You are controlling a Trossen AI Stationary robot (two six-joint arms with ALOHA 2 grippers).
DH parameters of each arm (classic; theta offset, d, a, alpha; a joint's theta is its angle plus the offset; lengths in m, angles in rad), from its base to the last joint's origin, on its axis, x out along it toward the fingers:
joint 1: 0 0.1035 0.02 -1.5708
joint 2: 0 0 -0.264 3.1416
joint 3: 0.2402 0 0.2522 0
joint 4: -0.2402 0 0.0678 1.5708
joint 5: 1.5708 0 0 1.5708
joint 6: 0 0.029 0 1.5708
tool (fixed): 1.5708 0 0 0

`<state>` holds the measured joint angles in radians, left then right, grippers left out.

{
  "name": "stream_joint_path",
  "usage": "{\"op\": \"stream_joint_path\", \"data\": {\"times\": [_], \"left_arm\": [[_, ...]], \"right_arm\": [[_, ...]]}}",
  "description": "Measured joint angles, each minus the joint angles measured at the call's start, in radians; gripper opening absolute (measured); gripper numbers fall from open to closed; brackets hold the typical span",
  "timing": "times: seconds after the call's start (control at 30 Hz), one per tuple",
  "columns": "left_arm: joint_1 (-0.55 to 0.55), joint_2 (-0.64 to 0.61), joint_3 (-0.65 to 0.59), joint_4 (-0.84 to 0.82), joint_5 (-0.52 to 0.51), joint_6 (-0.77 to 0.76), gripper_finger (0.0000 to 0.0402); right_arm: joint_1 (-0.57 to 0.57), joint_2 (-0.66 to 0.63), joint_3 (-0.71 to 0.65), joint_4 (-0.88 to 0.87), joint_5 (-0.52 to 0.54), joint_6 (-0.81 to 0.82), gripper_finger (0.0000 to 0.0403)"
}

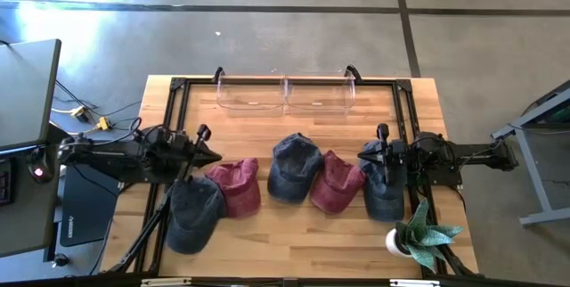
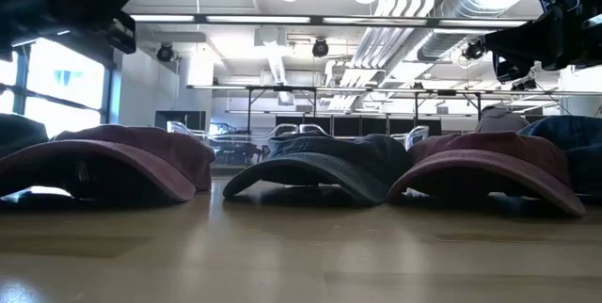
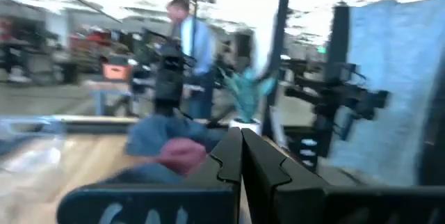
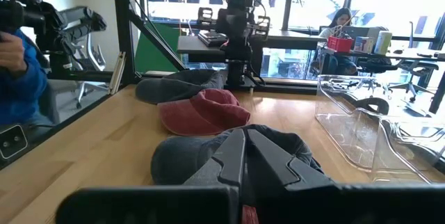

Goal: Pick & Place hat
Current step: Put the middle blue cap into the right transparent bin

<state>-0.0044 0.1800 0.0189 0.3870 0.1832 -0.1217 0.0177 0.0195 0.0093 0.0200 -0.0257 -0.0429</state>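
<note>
Several hats lie brim-down in a row across the wooden table: a dark blue one at the near left, a maroon one, a dark blue one in the middle, another maroon one and a blue one at the right. My left gripper hangs shut above the table beside the left maroon hat, its fingers pointing toward the right edge. My right gripper hangs shut above the right-hand hats, pointing left over a dark hat; its fingers hold nothing.
Two clear plastic bins stand at the table's far edge. A potted plant sits at the near right corner. Bare wood shows along the near edge. A person stands in the room beyond the table.
</note>
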Motion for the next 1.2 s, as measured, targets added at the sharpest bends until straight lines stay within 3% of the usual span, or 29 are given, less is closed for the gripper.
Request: {"op": "stream_joint_path", "data": {"times": [0.2,0.37,0.57,0.77,0.9,1.03,1.2], "left_arm": [[-0.052,0.375,0.104,0.144,-0.181,0.099,0.0000],[-0.063,0.734,0.297,0.133,-0.236,0.121,0.0002],[-0.061,1.074,0.639,-0.124,-0.280,0.219,0.0051],[-0.061,1.346,1.006,-0.455,-0.296,0.309,0.0171],[-0.062,1.520,1.228,-0.629,-0.404,0.374,0.0238],[-0.046,1.678,1.403,-0.702,-0.555,0.403,0.0260],[0.015,1.800,1.555,-0.796,-0.486,0.404,0.0255]], "right_arm": [[0.000,0.000,0.000,0.000,0.000,0.000,0.0012],[0.000,0.000,0.000,0.000,0.000,0.000,0.0012],[0.000,0.000,0.000,0.002,-0.001,0.000,0.0012],[0.000,0.000,0.000,0.004,-0.002,0.000,0.0012],[0.000,0.000,0.000,0.004,-0.002,0.000,0.0012],[0.000,0.000,0.000,0.005,-0.002,0.000,0.0012],[0.000,0.000,0.000,0.005,-0.001,0.000,0.0012]]}}
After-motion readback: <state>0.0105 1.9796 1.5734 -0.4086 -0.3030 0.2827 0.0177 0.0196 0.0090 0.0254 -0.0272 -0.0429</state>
